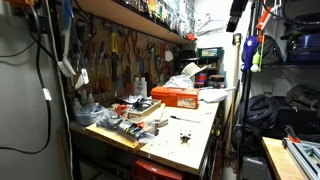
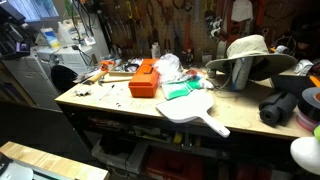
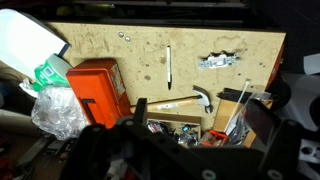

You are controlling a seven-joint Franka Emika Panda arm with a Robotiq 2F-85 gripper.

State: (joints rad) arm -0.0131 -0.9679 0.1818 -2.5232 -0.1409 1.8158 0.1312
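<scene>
Gripper [image 3: 180, 138] dark and blurred at the lower edge of the wrist view, jaws spread wide, gripping nothing, above the workbench [image 3: 260, 50]. Straight beneath the gap between the jaws: a shallow open box of small odds and ends. Just beyond that, a wooden-handled tool [image 3: 165, 104] with a curved metal head. Off to one side of the jaws, an orange case [image 3: 95, 88], touching a crumpled clear bag [image 3: 55, 112]. Farther ahead, on bare board, a white pen [image 3: 168, 65] and, well apart from it, some metal parts [image 3: 220, 61].
</scene>
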